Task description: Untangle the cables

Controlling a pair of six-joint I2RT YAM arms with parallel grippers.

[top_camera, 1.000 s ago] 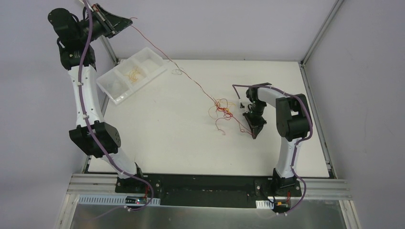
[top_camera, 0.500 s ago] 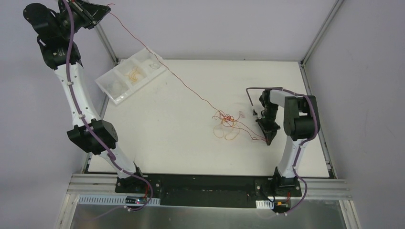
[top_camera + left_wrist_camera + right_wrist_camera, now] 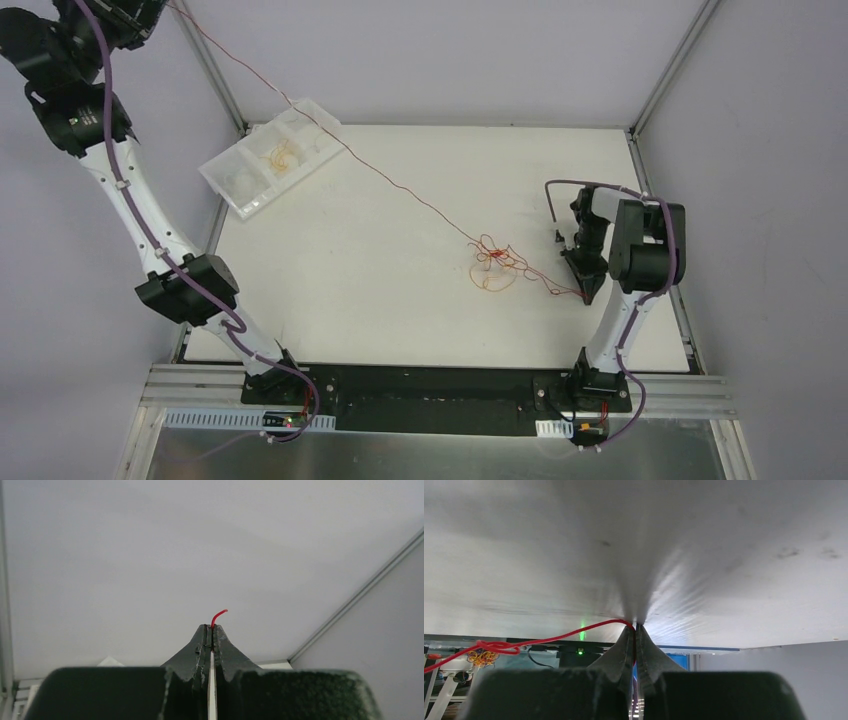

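Red cable [image 3: 385, 175] is gripped by right hand [image 3: 589, 294] near the table's [image 3: 400, 320] edge and left hand [image 3: 212, 628], seemingly off-table.

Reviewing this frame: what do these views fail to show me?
Top view: left gripper cut off by the upper edge.
Top view: tangle strands too thin to trace crossings.
Top view: tray contents too small to identify.
Left wrist view: red cable, its run toward the table hidden by the gripper's body.

- left arm [image 3: 140, 215] and right arm [image 3: 640, 255]: white shells, chunky black joints
- purple cable [image 3: 600, 185] runs along each one
- fingers [image 3: 230, 652] are dark, kinda speckled, tapering to a point
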